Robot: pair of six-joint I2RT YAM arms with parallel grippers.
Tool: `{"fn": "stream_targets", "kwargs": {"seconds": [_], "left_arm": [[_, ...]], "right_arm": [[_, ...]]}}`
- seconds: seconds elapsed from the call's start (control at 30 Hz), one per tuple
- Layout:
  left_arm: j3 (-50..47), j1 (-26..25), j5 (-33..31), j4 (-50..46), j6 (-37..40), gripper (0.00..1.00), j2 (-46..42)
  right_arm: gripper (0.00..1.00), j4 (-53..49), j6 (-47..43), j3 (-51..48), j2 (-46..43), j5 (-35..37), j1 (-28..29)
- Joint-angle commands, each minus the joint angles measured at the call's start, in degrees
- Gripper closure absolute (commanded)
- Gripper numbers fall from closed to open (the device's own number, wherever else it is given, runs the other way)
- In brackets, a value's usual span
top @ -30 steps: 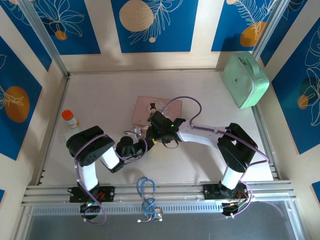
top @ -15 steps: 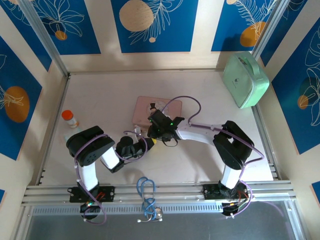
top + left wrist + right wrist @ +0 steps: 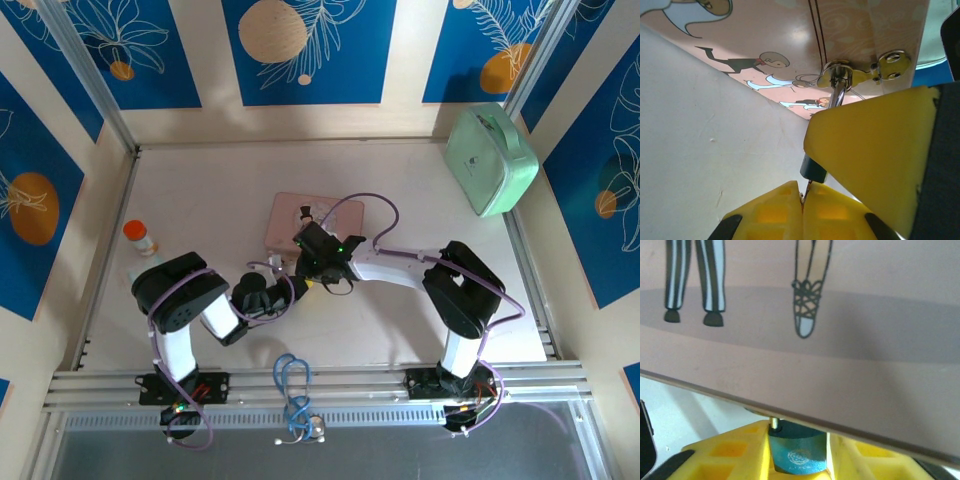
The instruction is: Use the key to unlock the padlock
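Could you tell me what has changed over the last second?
The right arm's elbow swung left and the right gripper edged toward the tin, its jaws closing onto the padlock. The left gripper, jaws shut, stayed put, as did the bottle, case and cable.

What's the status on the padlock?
Left gripper shut, pinching a thin metal tip, likely the key, at the padlock base. Right gripper closing on its teal body. Shackle through the tin clasp.
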Motion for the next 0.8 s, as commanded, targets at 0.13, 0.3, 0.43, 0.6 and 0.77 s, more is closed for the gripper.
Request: {"fn": "stream_targets", "kwargs": {"seconds": [0.13, 0.3, 0.43, 0.6, 0.77], "left_arm": [[-0.2, 0.2, 0.3, 2.8, -0.3, 1.00, -1.0], [-0.4, 0.2, 0.2, 2.8, 0.2, 1.00, -1.5], [-1.1, 0.0, 0.7, 2.8, 0.3, 0.67, -2.6], [-6.7, -0.5, -1.8, 2.5, 1.6, 0.48, -7.1], [-6.8, -0.5, -2.2, 1.6, 1.4, 0.60, -7.1]], "right_arm": [[0.84, -1.8, -0.6, 1.5, 1.0, 1.3, 0.7], [0.91, -2.6, -0.3, 1.6, 0.7, 1.3, 0.7], [1.00, -4.3, 0.2, 2.2, 0.8, 0.9, 0.5], [1.00, -7.3, 0.2, 3.9, 0.9, 0.3, 0.2], [1.00, -11.4, 0.0, 7.3, 2.3, -1.3, 0.2]]}}
